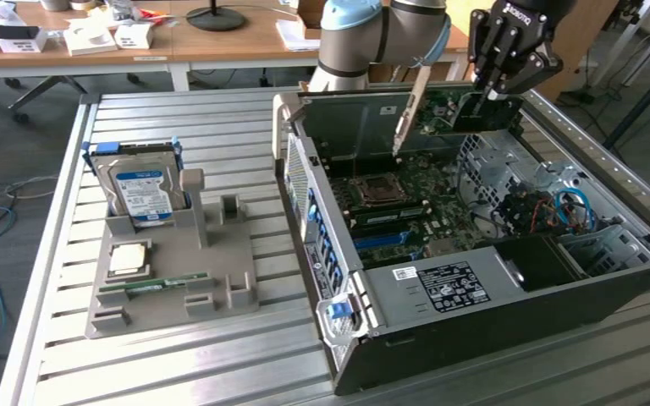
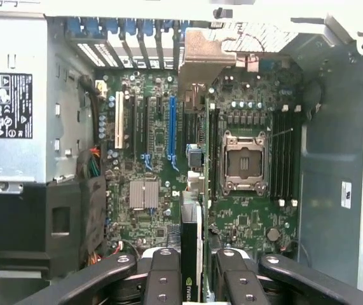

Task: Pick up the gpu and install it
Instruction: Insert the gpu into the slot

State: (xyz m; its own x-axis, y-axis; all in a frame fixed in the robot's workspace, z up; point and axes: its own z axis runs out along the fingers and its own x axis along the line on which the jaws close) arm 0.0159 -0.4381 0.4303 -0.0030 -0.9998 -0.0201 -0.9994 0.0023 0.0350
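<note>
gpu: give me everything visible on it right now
The gpu is a thin green circuit card with a long silvery metal bracket on its end toward the exterior view's left. It hangs on edge above the motherboard in the open case, apparently not in any slot. The gripper is shut on its upper edge; nothing else seems to touch it. Seen edge-on from the wrist, its dark part bears an Nvidia logo.

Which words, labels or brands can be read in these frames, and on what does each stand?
"ROBOTIQ": on the body of the gripper.
"NVIDIA": on the edge of the gpu.
Too small to read: the power supply label, the hard drive label, the white sticker on the case wall.
</note>
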